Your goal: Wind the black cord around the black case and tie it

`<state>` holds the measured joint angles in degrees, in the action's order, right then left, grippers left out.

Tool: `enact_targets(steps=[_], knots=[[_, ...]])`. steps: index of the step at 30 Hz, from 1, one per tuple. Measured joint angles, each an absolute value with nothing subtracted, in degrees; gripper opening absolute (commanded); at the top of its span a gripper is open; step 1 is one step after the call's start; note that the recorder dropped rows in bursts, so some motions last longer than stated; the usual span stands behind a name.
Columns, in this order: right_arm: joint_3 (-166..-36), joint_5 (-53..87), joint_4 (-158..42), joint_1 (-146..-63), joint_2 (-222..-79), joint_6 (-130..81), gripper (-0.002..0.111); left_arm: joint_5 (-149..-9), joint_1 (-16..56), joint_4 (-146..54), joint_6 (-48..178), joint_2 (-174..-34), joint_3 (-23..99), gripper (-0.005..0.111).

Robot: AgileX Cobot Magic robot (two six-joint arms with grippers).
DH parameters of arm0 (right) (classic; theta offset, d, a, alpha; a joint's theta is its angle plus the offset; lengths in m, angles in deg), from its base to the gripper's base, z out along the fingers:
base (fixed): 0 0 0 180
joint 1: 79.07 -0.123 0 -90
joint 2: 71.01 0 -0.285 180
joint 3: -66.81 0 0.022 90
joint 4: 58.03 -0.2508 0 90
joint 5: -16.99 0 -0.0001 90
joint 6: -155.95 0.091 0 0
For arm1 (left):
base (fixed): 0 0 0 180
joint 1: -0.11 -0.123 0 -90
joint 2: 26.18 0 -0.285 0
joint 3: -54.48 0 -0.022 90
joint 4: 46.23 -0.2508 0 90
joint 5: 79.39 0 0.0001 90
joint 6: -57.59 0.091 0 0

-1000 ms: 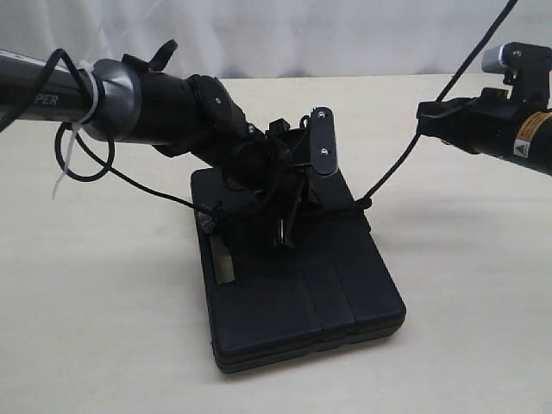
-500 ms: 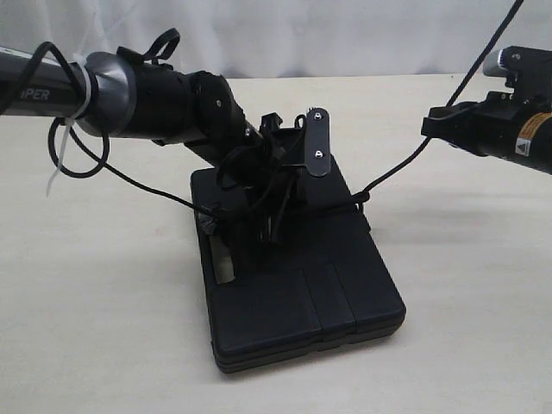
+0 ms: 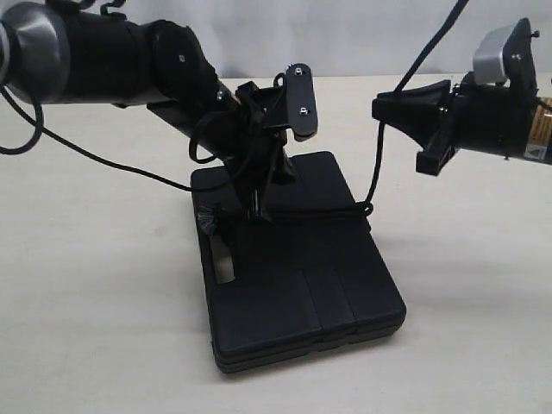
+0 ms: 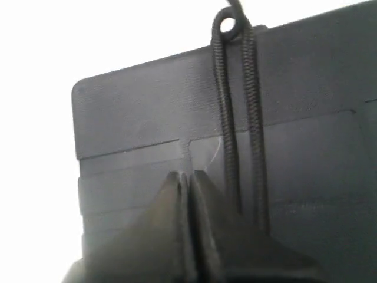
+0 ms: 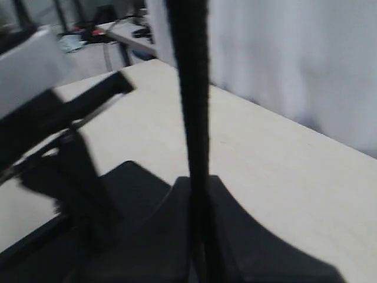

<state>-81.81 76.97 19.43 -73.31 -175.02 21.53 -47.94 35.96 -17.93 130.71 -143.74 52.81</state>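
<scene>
The black case [image 3: 293, 276] lies flat on the table, its handle slot on the left side. The black cord [image 3: 377, 155] crosses the case's far half to a knot [image 3: 366, 206] at the right edge, then rises steeply to my right gripper [image 3: 382, 107], which is shut on it; from there it runs up out of view. In the right wrist view the cord [image 5: 193, 106] runs straight between the fingers. My left gripper [image 3: 258, 211] points down at the case's far left part, jaws shut [image 4: 189, 177]. Two cord strands [image 4: 237, 118] lie on the case [image 4: 147, 106] beside its fingers.
The pale wooden table [image 3: 103, 328] surrounds the case. A white curtain [image 3: 362, 34] hangs behind. A thin black line [image 3: 103, 159] trails from the left arm past the case's left edge, near a frayed tuft [image 3: 207, 221].
My left arm has lifted and swung back to the upper left, its gripper still over the case. My right gripper has moved left toward the case, and the cord now hangs steeper.
</scene>
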Motion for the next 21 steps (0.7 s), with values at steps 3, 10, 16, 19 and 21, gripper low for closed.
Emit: enact_targets(steps=[3, 10, 16, 19, 21], knots=[[-81.81, 83.72, 26.81, -73.31, -174.67, 21.53, 0.004, -47.32, 34.92, -18.07, 130.37, -143.41, 52.81, 0.0], [-81.81, 86.16, 36.98, -74.47, -174.67, 23.12, 0.004, -47.36, 31.12, -18.47, 128.08, -143.41, 52.76, 0.0], [-81.39, 86.14, 38.85, -81.66, -177.61, 24.8, 0.004, -47.98, 28.08, -18.47, 125.77, -143.41, 52.76, 0.0], [-81.39, 81.82, 38.85, -86.08, -178.66, 25.06, 0.004, -47.98, 27.52, -18.37, 125.54, -143.41, 52.76, 0.0], [-81.52, 77.61, 38.85, -88.8, -179.09, 26.57, 0.009, -47.98, 27.43, -18.37, 125.54, -143.41, 52.76, 0.0]])
